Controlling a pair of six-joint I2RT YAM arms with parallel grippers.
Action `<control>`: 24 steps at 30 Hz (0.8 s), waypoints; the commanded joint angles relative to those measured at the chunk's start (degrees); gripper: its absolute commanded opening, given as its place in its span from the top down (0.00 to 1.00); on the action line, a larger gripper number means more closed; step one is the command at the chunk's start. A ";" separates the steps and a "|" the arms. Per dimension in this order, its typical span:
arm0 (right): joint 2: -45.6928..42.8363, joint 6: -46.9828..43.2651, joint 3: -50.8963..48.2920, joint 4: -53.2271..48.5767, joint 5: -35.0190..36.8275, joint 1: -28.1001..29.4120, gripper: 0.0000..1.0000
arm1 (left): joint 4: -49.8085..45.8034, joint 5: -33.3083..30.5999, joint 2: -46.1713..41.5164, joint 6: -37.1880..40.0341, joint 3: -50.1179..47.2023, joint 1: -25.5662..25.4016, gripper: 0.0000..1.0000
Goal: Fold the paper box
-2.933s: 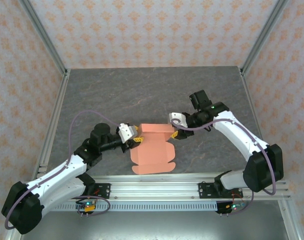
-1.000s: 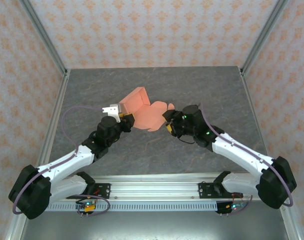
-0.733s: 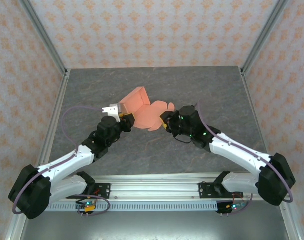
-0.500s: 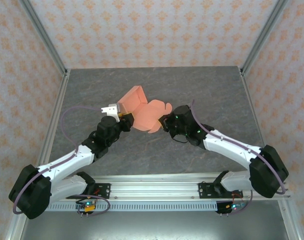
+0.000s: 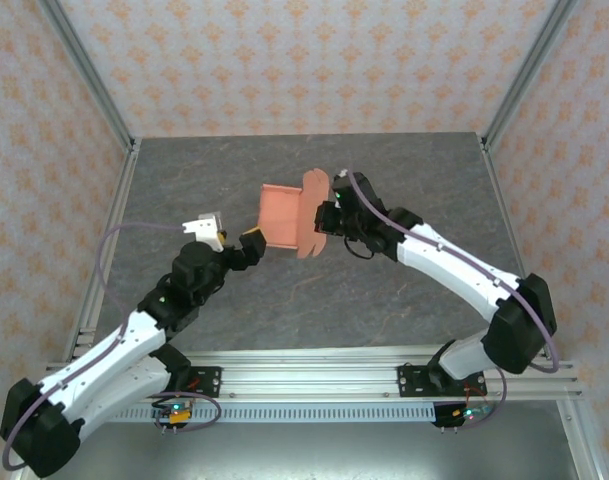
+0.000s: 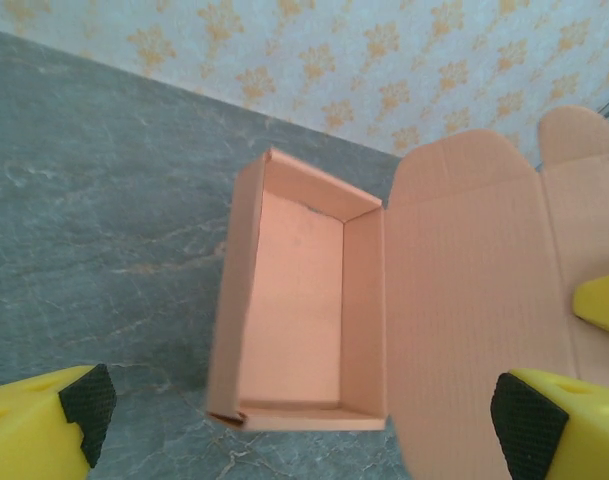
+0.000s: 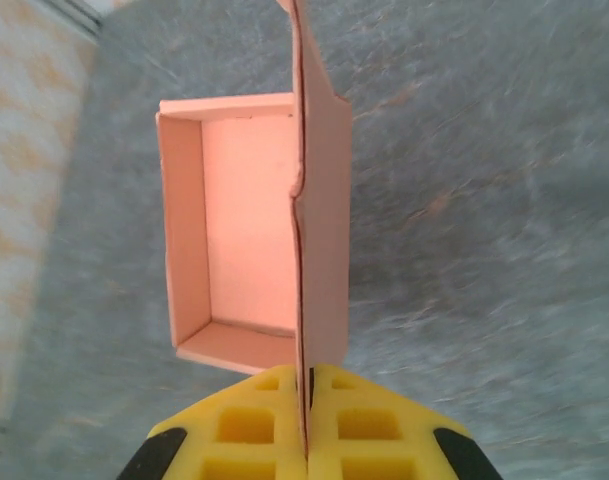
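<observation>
Right tool [image 7: 306,400]: clenched on an upright flap of the paper box [image 7: 246,215], held over the tabletop [image 5: 414,170].
Left tool [image 5: 229,238]: released and spread wide, with the box just ahead and apart from it.
Long axis: points away from both tools.
Change: a second ago only the left gripped the box — the left has since let go.

paper box [image 6: 434,300] — cropped right, table [image 7: 484,200] blurred

The table [image 5: 424,170] was a dark grey slab with a pale-veined, stone-like pattern. Aluminium side rails [image 5: 106,250] bounded it left and right, and patterned walls [image 5: 314,70] stood behind it. A broader aluminium rail [image 5: 314,362] ran along its near edge, carrying the two arm bases [image 5: 184,380].
</observation>
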 commanded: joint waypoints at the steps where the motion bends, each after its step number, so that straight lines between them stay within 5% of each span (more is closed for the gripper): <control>1: 3.92 -23.29 7.24 -15.30 5.34 -0.23 1.00 | -7.61 -1.31 -5.30 4.63 -0.07 -0.03 0.00; 9: 9.82 -51.60 16.27 -34.52 -1.41 -0.08 1.00 | -12.30 -0.60 -6.38 7.69 0.69 0.33 0.00; 13: 9.10 -60.30 15.53 -32.85 4.49 0.19 1.00 | -8.00 5.62 -2.73 9.66 -0.49 0.57 0.00; 18: 8.53 -73.20 14.84 -27.65 0.64 0.05 0.99 | 2.19 13.43 -0.72 12.44 -4.54 0.55 0.01; 24: 11.31 -80.62 16.97 -21.99 -1.70 0.22 0.74 | 10.54 15.49 -1.94 13.68 -9.25 0.54 0.01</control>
